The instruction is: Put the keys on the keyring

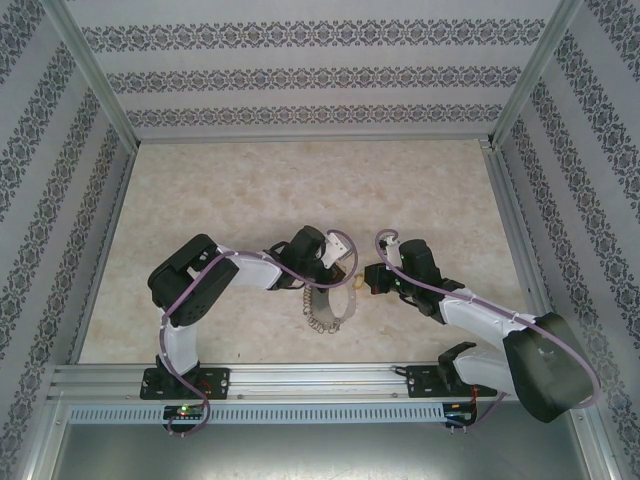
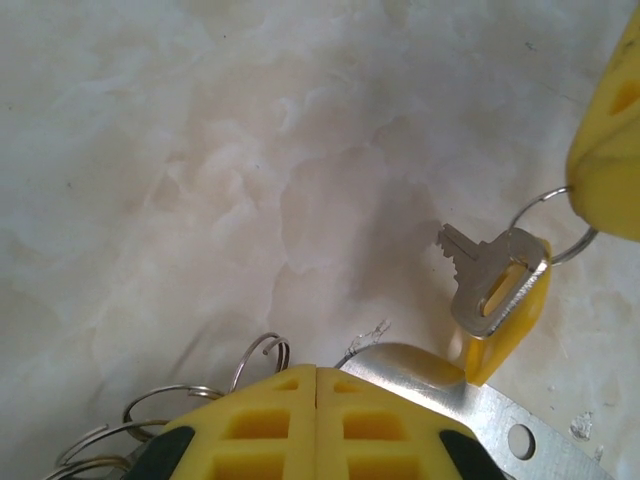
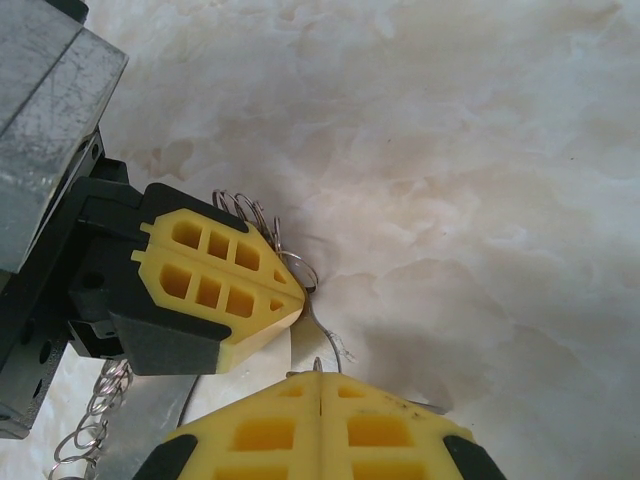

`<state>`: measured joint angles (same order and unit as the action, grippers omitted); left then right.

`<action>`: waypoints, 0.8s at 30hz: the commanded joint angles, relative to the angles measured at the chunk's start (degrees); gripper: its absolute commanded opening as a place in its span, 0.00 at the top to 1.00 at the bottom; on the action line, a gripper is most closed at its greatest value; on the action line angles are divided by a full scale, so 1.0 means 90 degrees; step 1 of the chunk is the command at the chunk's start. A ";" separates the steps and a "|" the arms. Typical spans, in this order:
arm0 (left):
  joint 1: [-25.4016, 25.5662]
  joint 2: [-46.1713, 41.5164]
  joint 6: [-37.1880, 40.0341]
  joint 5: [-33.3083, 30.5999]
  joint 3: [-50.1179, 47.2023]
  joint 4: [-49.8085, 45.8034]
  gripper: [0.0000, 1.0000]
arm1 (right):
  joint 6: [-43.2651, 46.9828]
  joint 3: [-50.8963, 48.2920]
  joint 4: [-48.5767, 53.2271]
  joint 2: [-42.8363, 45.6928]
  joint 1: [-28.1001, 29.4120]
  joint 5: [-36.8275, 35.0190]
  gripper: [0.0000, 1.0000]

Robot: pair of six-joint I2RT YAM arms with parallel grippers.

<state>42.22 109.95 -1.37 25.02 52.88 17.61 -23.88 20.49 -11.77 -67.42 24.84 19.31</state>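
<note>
The keyring (image 1: 325, 312) is a thin grey hoop fringed with small rings, lying below my two grippers at mid-table. My left gripper (image 1: 338, 268) is shut on its wire. In the left wrist view the closed yellow fingertips (image 2: 316, 385) have the hoop wire (image 2: 262, 352) and a flat silvery plate (image 2: 480, 400) coming out beside them. The key (image 2: 495, 280) is silvery with a yellow head cover and hangs from a small split ring (image 2: 540, 205). My right gripper (image 3: 320, 378) is shut on that ring, its tip close to the left gripper (image 3: 298, 295).
Marbled beige tabletop (image 1: 300, 190) stretches behind the grippers. Patterned walls with metal posts (image 1: 95, 70) close in the back and sides. An aluminium rail (image 1: 320, 378) runs along the near edge by the arm bases. A chain of small rings (image 3: 95, 420) lies on the table below the left gripper.
</note>
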 commanded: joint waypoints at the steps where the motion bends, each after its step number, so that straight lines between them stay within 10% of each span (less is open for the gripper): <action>1: -0.0091 0.0099 0.0112 -0.0042 0.0004 0.0032 1.00 | -0.0052 -0.0050 0.0009 0.0030 -0.0042 0.0042 1.00; 19: -0.0090 -0.1587 0.0182 -0.0094 -0.0824 0.0004 1.00 | -0.0101 -0.0050 0.0030 0.0311 -0.0074 0.0120 1.00; 24: -0.0086 -0.1249 0.0217 -0.0247 -0.0338 -0.0619 0.68 | -0.0109 -0.0050 -0.0020 0.0195 -0.0073 0.0114 1.00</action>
<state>41.89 97.23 -0.32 23.68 47.27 15.70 -24.10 20.49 -11.38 -65.14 24.84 19.55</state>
